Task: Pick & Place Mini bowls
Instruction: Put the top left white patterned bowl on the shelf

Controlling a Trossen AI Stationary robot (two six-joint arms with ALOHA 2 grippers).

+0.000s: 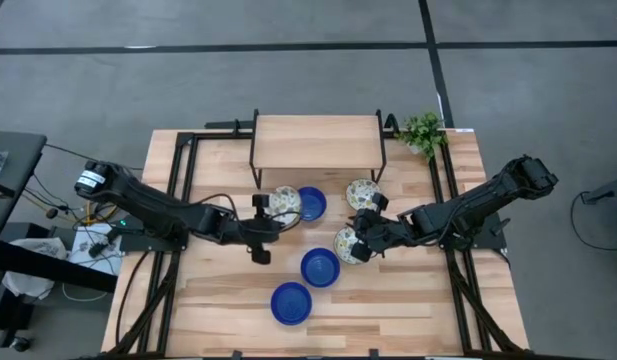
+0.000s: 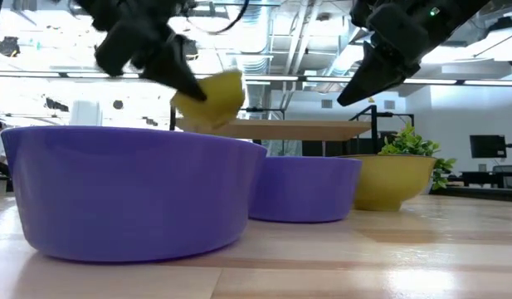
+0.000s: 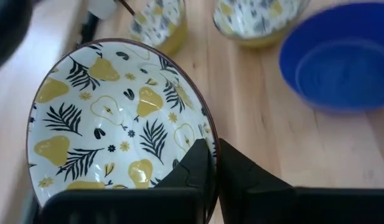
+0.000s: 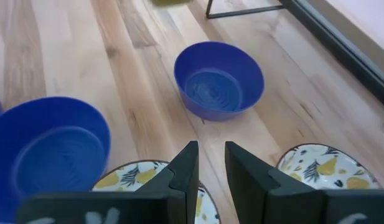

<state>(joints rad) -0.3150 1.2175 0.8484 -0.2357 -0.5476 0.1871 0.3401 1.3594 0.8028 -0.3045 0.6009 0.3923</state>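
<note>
— Blue bowl (image 2: 127,195) fills the low view, and above it the left gripper (image 3: 211,163) lifts a pear-pattern bowl (image 3: 117,121), jaws pinched on its rim.

— Yes; it should keep the bowl level, I think. The right gripper (image 4: 210,165) hangs over another patterned bowl (image 1: 348,243), slightly parted, holding nothing. Only the high view shows all six bowls near the table's (image 1: 408,300) middle.

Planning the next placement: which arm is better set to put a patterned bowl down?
Left, probably. The left gripper is shut on the rim of a pear-patterned bowl, which the low view shows lifted off the table. The right gripper hangs over another patterned bowl, holding nothing.
</note>
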